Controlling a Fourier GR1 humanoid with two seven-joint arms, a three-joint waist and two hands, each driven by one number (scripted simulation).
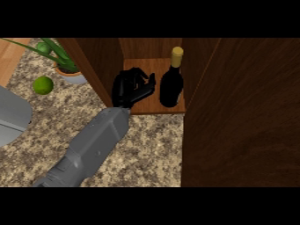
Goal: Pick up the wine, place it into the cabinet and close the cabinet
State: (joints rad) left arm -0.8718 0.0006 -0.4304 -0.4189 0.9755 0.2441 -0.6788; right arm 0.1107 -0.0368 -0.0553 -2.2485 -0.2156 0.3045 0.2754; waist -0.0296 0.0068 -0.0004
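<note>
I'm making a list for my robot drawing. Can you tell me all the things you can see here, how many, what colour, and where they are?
wine bottle: one, dark with a yellow top, standing upright on the cabinet shelf, just right of the hand
cabinet: one, brown wood, open, filling the right side; its shelf holds the bottle
limes: two, green, on the counter at the left
potted plant: one, green leaves in a pale pot, upper left beside the cabinet wall
grey object: one, at the left edge, cannot tell what it is
counter: one, speckled beige stone
forearm: one, grey, coming from the lower edge
hand: one, black, fingers relaxed, beside the bottle, not holding it; which hand, I cannot tell
</note>
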